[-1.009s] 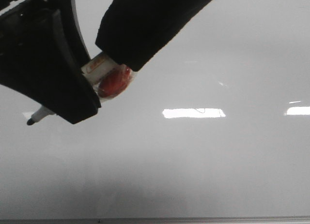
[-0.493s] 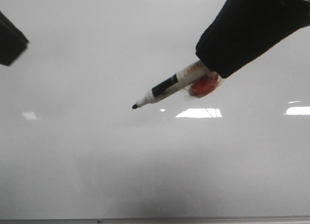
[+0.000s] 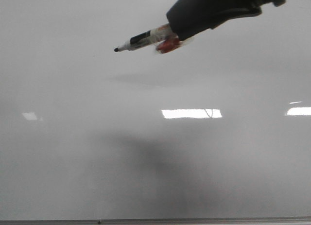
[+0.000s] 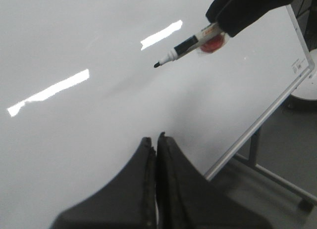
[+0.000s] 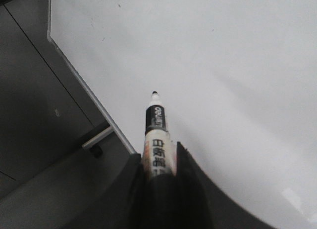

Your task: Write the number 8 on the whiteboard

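My right gripper has its jaws pinching the marker — barrel clamped between them, black tip sticking out uncapped. Something red is fixed to the barrel near the grip; can't tell what it is. In the front view the marker sits high, tip pointing to my left, a faint shadow on the whiteboard below it, so I judge the tip is off the surface, not touching.

My left gripper has its jaws pressed together, holding nothing, hanging over the board well apart from the marker.

The number 8 isn't there that I can see — board reads bare apart from bright glare patches and a tiny dark squiggle at the edge of one patch, too small to tell. The board's grey edge strip and stand leg show in the left wrist view.

Step in hand, as I read it: positioning the pen before the first stroke. Next move calls for bringing the tip down to light contact on an open stretch of board, then tracing the upper loop into the lower one without lifting or pressing hard.
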